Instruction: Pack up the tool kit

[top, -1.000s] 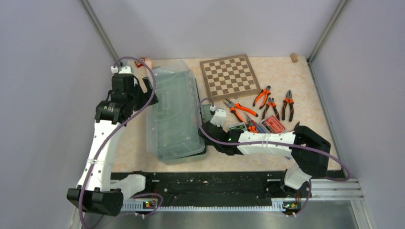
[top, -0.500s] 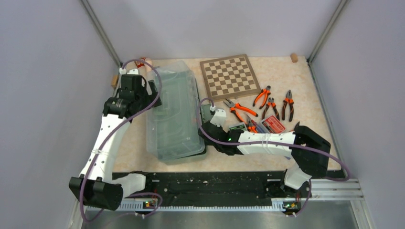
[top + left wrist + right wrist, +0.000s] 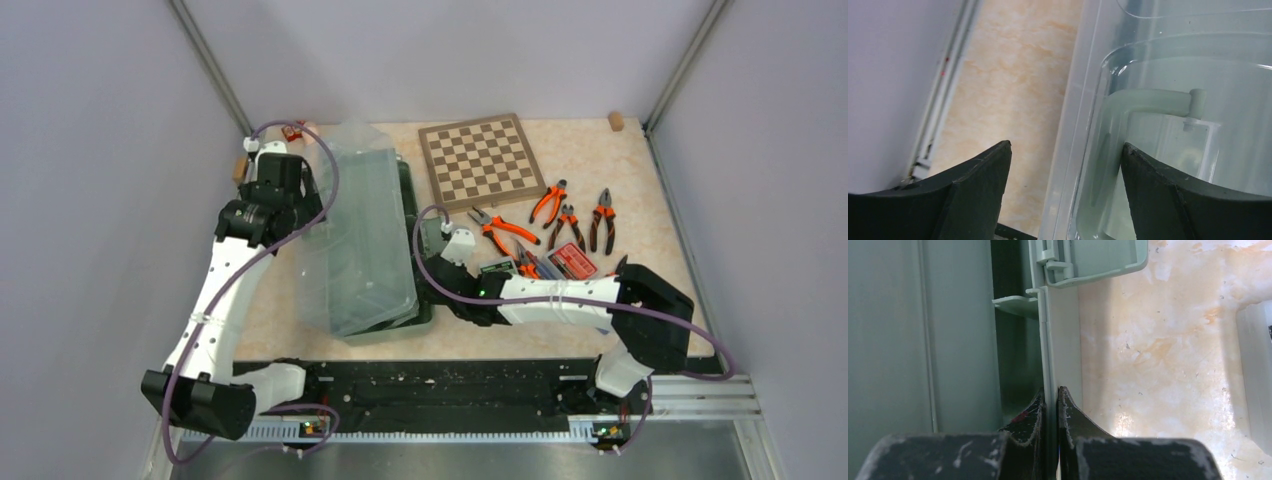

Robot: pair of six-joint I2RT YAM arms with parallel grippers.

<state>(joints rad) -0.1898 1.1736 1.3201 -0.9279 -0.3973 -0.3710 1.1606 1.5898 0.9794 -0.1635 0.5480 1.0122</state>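
The sage-green toolbox (image 3: 408, 205) lies lengthwise left of centre. Its translucent lid (image 3: 360, 235) stands tilted over it, left edge raised. My left gripper (image 3: 303, 197) is open at the lid's left edge; in the left wrist view the lid's rim (image 3: 1075, 125) passes between the spread fingers (image 3: 983, 172) and the lid's handle (image 3: 1153, 100) shows through the plastic. My right gripper (image 3: 433, 268) is shut on the toolbox's right wall (image 3: 1050, 340). Orange-handled pliers (image 3: 548, 203), screwdrivers (image 3: 530, 265) and a red bit case (image 3: 572, 260) lie right of the box.
The brown-and-cream chessboard (image 3: 482, 160) lies at the back centre. A small wooden block (image 3: 615, 121) sits in the far right corner. Small items (image 3: 293, 130) lie behind the box at the back left. Grey walls close the sides.
My left gripper is still at the lid's left edge. The lid, flat on the box before, now stands tilted with its left side raised. The right arm has not moved.
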